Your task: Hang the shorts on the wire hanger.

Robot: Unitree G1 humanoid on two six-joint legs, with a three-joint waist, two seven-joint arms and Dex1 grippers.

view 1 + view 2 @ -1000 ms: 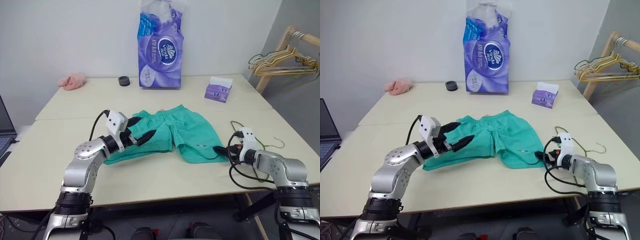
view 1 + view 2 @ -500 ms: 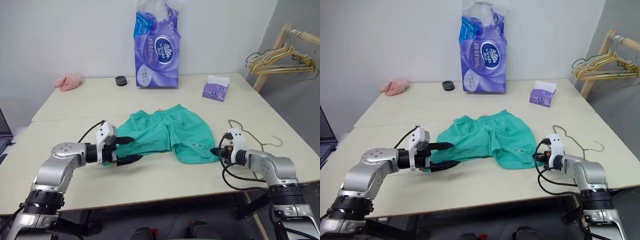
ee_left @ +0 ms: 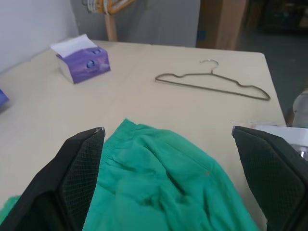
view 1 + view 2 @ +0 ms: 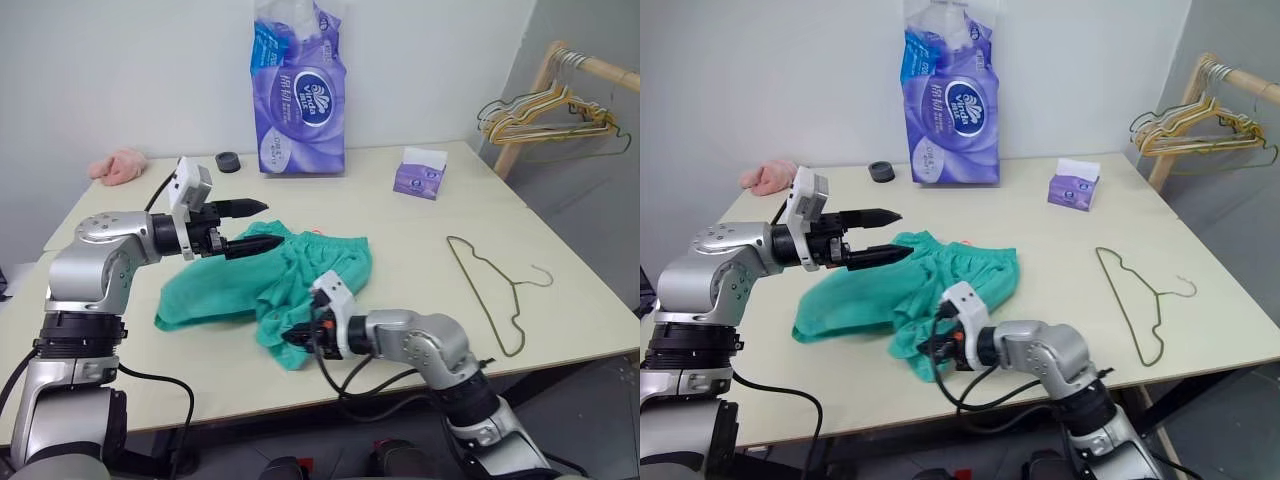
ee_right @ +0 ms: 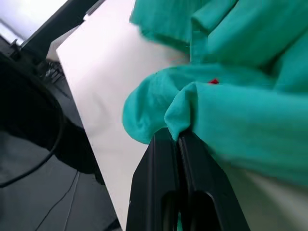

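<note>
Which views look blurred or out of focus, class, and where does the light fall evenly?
Right wrist view: the shorts are soft, too close for focus, pinched by the right gripper. Left wrist view: the fingertips blur. Head views: even light, faint shadow beside the wire hanger.

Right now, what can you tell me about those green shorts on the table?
The shorts are teal-green soft cloth, lying crumpled and partly folded over on the pale table, with a hint of orange drawstring at the far edge. The right claw is shut on a pinched fold at their near edge. The left claw hovers open above them, not touching. The wire hanger lies apart, to the right.
</note>
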